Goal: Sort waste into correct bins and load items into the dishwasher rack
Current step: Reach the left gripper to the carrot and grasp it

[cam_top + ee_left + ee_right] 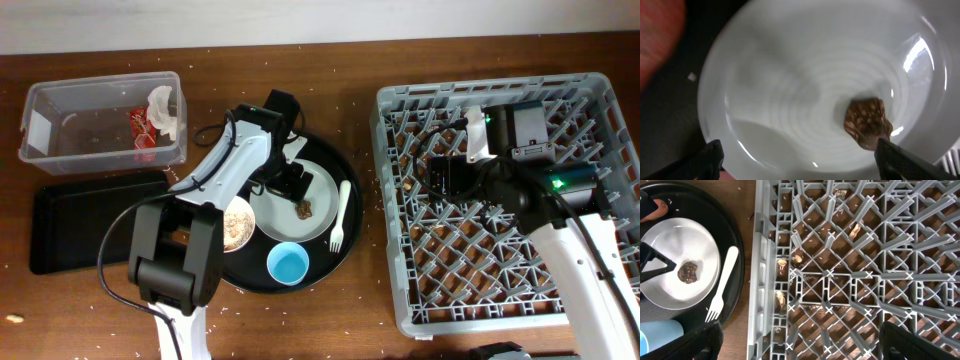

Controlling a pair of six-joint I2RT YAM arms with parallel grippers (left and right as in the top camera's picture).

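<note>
A white plate [290,215] lies on the round black tray with a brown food scrap [305,209] on it. My left gripper [800,167] is open just over the plate [790,90], its right finger next to the scrap [867,122]. On the tray are also a white fork [342,213], a blue cup [287,264] and a small bowl of beige rice [237,222]. An orange carrot [655,207] shows beside the plate. The red wrapper [142,128] and white tissue [165,108] lie in the clear box [60,115]. My right gripper [800,345] is open and empty over the grey rack [590,110].
The shallow black tray [70,225] lies at the left, below the clear box. The round black tray [345,170] stands between it and the rack. Rice grains and food bits are scattered on the wooden table and under the rack's pegs [855,230].
</note>
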